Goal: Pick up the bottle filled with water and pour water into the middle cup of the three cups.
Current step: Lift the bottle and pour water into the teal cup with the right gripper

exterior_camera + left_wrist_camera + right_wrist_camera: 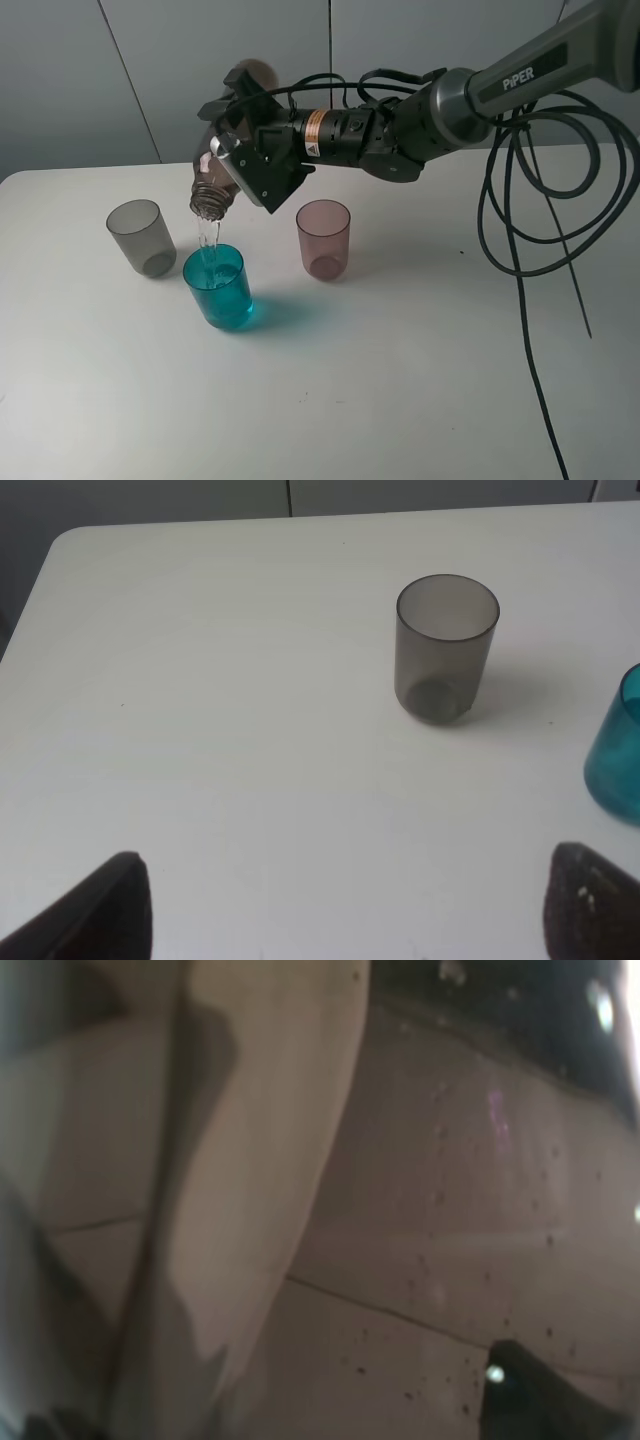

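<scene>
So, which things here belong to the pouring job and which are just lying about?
In the job: the bottle, tipped in the right pincer; the teal middle cup, catching the stream.
Lying about: the grey cup; the pink cup; the left pincer, open and idle.

Your right gripper [240, 150] hides most of the smoky brown translucent plastic bottle [210, 196]; its wrist view shows only blur.
</scene>
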`<state>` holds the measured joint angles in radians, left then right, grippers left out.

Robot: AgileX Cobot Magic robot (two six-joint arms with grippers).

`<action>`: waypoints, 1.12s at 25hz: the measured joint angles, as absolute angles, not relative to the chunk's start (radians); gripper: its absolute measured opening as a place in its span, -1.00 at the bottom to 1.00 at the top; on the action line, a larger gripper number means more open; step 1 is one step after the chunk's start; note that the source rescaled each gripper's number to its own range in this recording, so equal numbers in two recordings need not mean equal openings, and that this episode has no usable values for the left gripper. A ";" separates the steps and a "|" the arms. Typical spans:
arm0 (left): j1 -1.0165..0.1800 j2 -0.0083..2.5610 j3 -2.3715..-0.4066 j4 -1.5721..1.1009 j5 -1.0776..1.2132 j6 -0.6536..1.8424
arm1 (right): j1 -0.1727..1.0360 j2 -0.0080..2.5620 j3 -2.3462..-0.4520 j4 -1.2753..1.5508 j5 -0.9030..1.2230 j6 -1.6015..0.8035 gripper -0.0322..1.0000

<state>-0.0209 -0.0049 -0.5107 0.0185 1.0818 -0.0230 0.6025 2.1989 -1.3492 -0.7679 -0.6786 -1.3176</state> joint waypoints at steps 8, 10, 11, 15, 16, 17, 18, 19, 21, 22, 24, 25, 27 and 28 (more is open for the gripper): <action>-0.021 -0.005 -0.511 0.018 1.082 -0.023 | 0.603 2.199 -1.349 -0.749 -0.683 -1.362 -0.88; -0.021 -0.005 -0.511 0.018 1.082 -0.021 | 0.603 2.199 -1.349 -0.749 -0.683 -1.369 -0.88; -0.021 -0.005 -0.511 0.018 1.082 -0.021 | 0.603 2.199 -1.349 -0.749 -0.683 -1.375 -0.88; -0.021 -0.005 -0.511 0.018 1.082 -0.021 | 0.603 2.199 -1.349 -0.749 -0.687 -1.397 -0.88; -0.021 -0.005 -0.511 0.018 1.082 -0.021 | 0.603 2.199 -1.349 -0.749 -0.693 -1.397 -0.88; -0.021 -0.005 -0.511 0.018 1.082 -0.021 | 0.603 2.199 -1.349 -0.749 -0.698 -1.400 -0.88; -0.021 -0.005 -0.511 0.018 1.082 -0.021 | 0.603 2.199 -1.349 -0.753 -0.703 -1.400 -0.88; -0.021 -0.005 -0.511 0.018 1.082 -0.021 | 0.603 2.199 -1.349 -0.757 -0.706 -1.400 -0.88; -0.021 -0.005 -0.511 0.018 1.082 -0.021 | 0.603 2.199 -1.349 -0.770 -0.708 -1.402 -0.88; -0.021 -0.005 -0.511 0.018 1.082 -0.021 | 0.603 2.199 -1.349 -0.775 -0.710 -1.402 -0.88; -0.021 -0.005 -0.511 0.018 1.082 -0.021 | 0.604 2.199 -1.349 -0.786 -0.719 -1.402 -0.88; -0.021 -0.005 -0.511 0.018 1.082 -0.021 | 0.604 2.199 -1.349 -0.798 -0.725 -1.402 -0.88; -0.021 -0.005 -0.511 0.018 1.082 -0.021 | 0.606 2.199 -1.349 -0.808 -0.728 -1.402 -0.88; -0.021 -0.005 -0.511 0.018 1.082 -0.021 | 0.606 2.199 -1.349 -0.811 -0.731 -1.404 -0.88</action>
